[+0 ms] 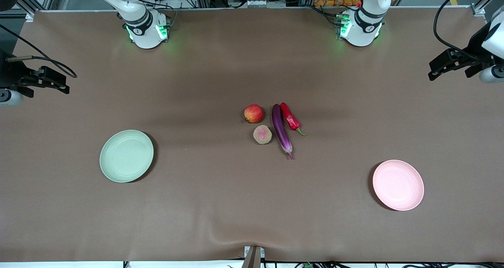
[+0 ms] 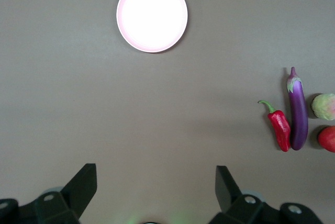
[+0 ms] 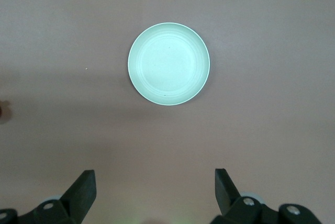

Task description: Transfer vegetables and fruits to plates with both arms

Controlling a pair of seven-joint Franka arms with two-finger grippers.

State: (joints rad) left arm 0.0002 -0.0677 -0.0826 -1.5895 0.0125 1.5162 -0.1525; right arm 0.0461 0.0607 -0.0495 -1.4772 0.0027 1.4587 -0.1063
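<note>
Lying clustered, eggplant touching chili

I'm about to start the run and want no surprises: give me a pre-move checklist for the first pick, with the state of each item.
1. Green plate bare: ok.
2. Pink plate bare: ok.
3. Left gripper jaws open, holding nothing: ok.
4. Right gripper jaws open, holding nothing: ok.
5. Room to grip the eggplant: not ok, the chili pepper lies right beside it.
6. Pomegranate and peach apart from each other: ok, though close.
</note>
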